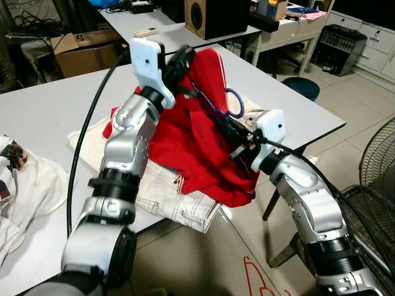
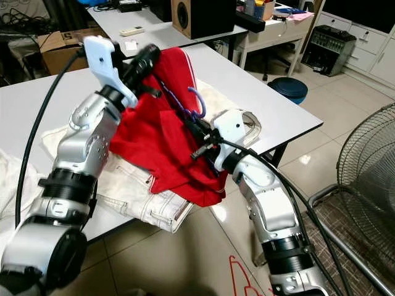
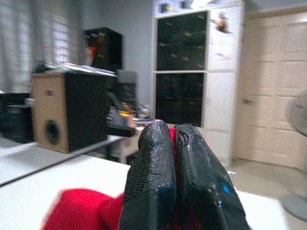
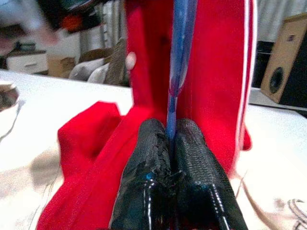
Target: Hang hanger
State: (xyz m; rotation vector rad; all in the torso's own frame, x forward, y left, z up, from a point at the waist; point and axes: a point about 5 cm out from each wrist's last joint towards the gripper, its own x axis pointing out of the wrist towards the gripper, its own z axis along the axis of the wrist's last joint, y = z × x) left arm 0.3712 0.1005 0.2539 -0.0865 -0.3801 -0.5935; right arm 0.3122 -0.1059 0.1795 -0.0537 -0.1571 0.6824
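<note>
2 grippers lift a red garment (image 1: 197,145) over the table's (image 1: 43,111) front edge: left gripper (image 1: 180,63) clenched on soft, floppy cloth, right gripper (image 1: 225,128) clenched on the thin, stiff blue hanger (image 1: 229,106), the better hold, near its hook.

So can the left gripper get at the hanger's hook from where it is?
Probably not right away. The left gripper is shut on the red garment, holding it up, while the hook sticks out on the far side. The right gripper is already clamped on the hanger.
</note>
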